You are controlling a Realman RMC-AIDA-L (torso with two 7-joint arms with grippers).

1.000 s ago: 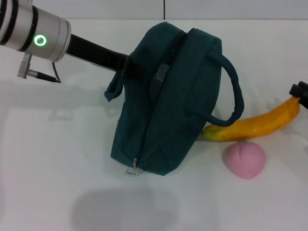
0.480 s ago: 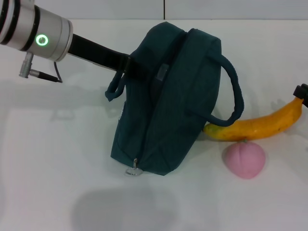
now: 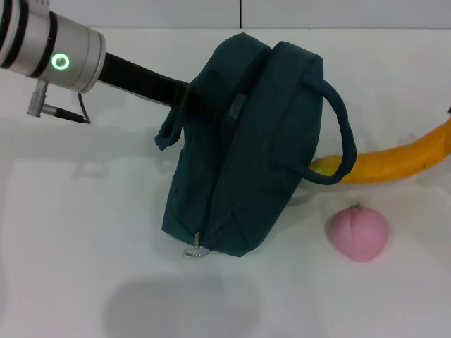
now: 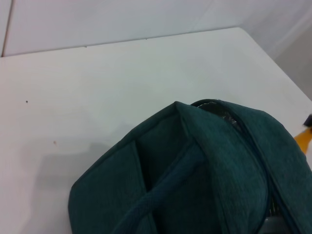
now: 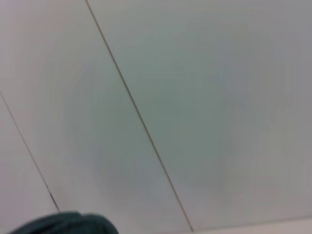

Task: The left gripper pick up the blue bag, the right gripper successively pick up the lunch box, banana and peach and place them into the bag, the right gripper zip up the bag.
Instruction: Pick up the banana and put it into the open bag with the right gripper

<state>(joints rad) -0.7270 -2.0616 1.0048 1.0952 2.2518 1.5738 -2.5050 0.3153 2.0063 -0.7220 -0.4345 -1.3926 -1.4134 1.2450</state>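
The blue bag stands tilted on the white table, top toward the back; the left wrist view shows it from close up. My left gripper reaches in from the left and is shut on the bag's upper edge, its fingers mostly buried in fabric. The banana hangs off the table behind the bag's right handle, its far end running past the right edge, where my right gripper holds it outside the head view. The peach lies to the bag's right. No lunch box shows.
The bag's silver zipper pull rests on the table at its near end. An orange sliver of banana shows in the left wrist view. The right wrist view shows pale wall panels and a corner of the bag.
The banana has risen off the table and swung up to the right, away from the peach. The right gripper's dark tip has left the head view. Bag and left arm hold still.
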